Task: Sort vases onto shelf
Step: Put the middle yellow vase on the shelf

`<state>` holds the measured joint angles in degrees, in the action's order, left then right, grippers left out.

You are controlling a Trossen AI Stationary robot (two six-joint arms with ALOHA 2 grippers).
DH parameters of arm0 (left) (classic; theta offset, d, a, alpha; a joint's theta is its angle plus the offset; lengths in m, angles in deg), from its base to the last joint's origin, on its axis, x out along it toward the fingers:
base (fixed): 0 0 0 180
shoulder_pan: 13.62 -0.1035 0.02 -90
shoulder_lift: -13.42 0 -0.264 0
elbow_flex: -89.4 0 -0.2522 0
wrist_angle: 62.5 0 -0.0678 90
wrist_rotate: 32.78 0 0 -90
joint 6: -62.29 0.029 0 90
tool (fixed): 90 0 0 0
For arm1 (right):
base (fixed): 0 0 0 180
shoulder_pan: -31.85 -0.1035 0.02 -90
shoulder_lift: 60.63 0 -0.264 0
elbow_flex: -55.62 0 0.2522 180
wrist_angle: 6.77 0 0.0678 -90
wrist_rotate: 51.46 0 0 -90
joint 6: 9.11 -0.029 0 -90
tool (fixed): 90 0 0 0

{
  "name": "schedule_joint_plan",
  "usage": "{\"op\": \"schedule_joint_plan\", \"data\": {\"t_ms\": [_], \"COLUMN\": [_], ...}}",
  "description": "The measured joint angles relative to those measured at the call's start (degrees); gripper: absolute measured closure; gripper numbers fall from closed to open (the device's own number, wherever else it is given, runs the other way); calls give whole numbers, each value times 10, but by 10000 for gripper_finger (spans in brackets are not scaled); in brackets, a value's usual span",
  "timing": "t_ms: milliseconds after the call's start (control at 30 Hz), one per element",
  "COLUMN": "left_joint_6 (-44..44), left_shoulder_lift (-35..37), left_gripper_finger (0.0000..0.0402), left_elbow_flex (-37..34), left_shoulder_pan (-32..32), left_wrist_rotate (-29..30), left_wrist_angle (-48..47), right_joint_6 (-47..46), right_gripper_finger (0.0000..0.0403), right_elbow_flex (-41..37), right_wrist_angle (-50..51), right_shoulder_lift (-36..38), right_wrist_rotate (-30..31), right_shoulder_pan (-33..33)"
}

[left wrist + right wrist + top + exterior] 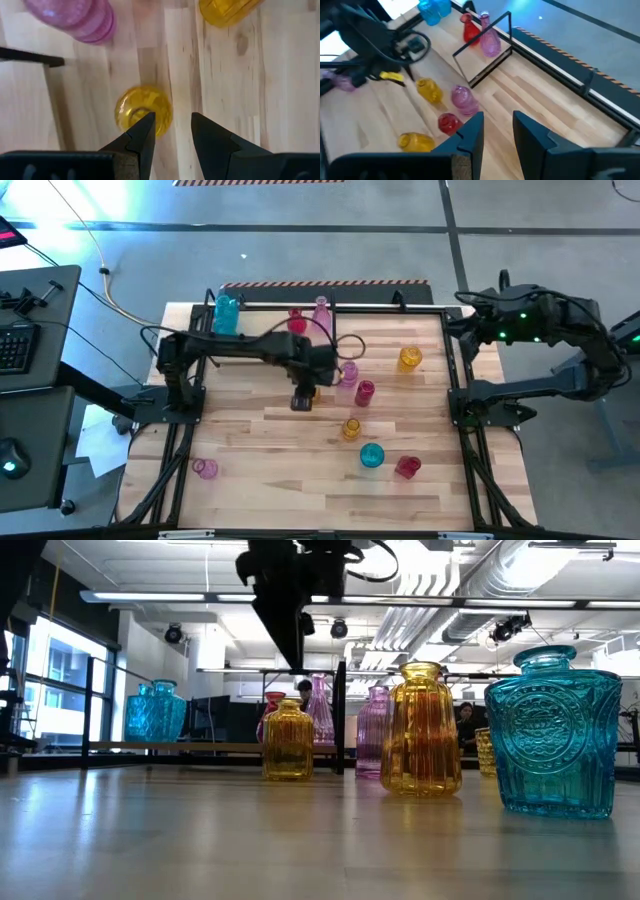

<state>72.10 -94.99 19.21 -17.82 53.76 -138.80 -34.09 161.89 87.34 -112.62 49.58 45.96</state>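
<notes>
The shelf (270, 308) stands at the table's far edge and bears two cyan vases (227, 313), a red vase (296, 321) and a pink vase (321, 310). A small yellow vase (143, 109) stands upright on the tabletop near the middle. My left gripper (172, 117) hangs open above it, pointing steeply down, with one fingertip over the vase's mouth and the other beside it. The low view shows this gripper (290, 660) clear of the yellow vase's top (288, 705). My right gripper (497, 117) is open and raised at the table's far right (468, 315).
Loose vases stand on the tabletop: pink (347, 372) and red (365, 392) just right of my left gripper, yellow (410, 358), yellow (351, 428), cyan (371, 455), red (407, 467), pink (205, 469) near left. Black frame rails (455, 395) line both sides.
</notes>
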Motion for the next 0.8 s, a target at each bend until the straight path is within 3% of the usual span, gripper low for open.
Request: {"op": "schedule_joint_plan", "data": {"t_ms": [433, 800], "left_joint_6": [-72, -92], "left_shoulder_lift": [-26, -26], "left_gripper_finger": [286, 286], "left_elbow_flex": [0, -8], "left_shoulder_pan": [11, 5], "left_wrist_rotate": [68, 49], "left_wrist_angle": [10, -8], "right_joint_6": [-20, -17], "right_gripper_finger": [316, 316], "right_elbow_flex": [0, 0], "right_wrist_angle": [4, 4], "right_shoulder_lift": [57, 63], "right_wrist_rotate": [-36, -38], "right_shoulder_pan": [0, 0]}}
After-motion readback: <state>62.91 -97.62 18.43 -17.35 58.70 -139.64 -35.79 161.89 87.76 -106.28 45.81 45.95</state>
